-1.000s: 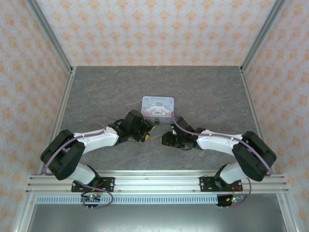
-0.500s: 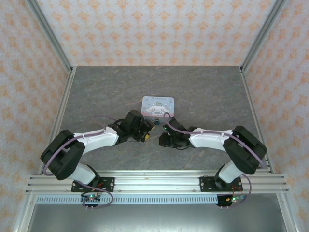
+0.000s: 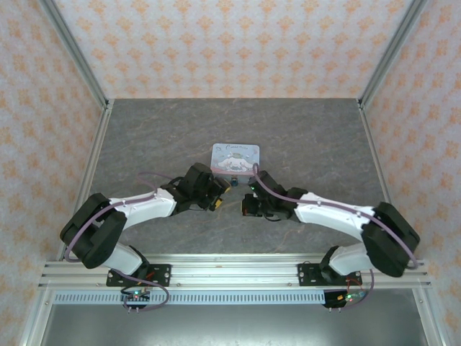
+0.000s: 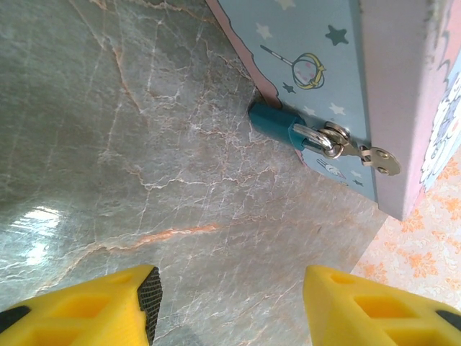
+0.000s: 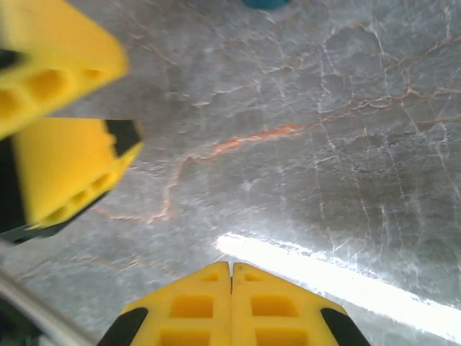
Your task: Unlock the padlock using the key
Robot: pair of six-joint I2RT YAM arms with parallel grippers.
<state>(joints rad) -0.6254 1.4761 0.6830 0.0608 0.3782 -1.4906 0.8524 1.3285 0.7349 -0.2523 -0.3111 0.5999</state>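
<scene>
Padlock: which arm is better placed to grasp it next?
Left, probably. The left gripper is open and faces the padlock directly; the right gripper is shut on nothing.

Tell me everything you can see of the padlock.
The padlock is tiny: a teal body and a silvery metal shackle, which looks closed. It hangs by its shackle from the clasp on the front of the pale blue tin. A flat metal tab sits at the shackle, part of the clasp.
</scene>
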